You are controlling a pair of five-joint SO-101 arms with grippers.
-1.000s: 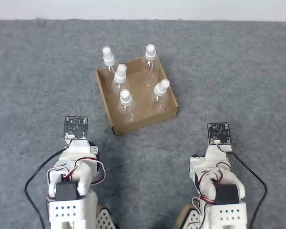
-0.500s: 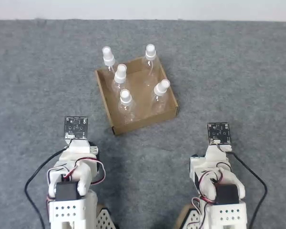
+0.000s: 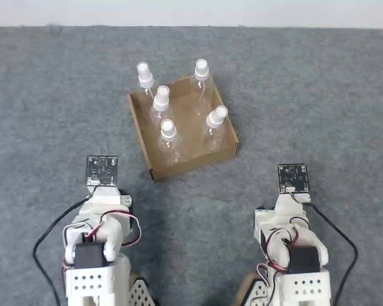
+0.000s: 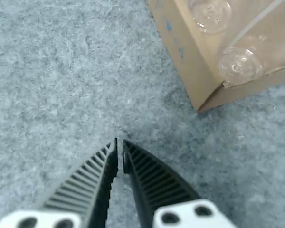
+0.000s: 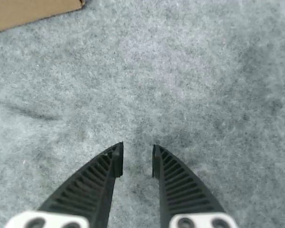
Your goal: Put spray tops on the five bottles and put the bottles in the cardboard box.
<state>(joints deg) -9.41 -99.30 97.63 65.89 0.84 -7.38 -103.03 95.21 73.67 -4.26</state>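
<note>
The cardboard box (image 3: pixel 154 162) sits at the table's middle, a little toward the far side. Several clear bottles with white spray tops stand upright in it, such as one at the front left (image 3: pixel 168 131) and one at the right (image 3: pixel 216 118). A bottle (image 3: pixel 144 75) at the far left corner may stand in the box or just behind it. My left gripper (image 4: pixel 120 143) is shut and empty above the carpet, near the box's corner (image 4: pixel 199 90). My right gripper (image 5: pixel 137 148) hangs slightly open over bare carpet with nothing in it. Both arms (image 3: pixel 96 236) (image 3: pixel 290 245) are folded back at the near edge.
Grey carpet (image 3: pixel 319 95) covers the table on all sides of the box. A corner of the box (image 5: pixel 28 9) shows far from the right gripper. A pale wall strip (image 3: pixel 191 11) runs along the far edge.
</note>
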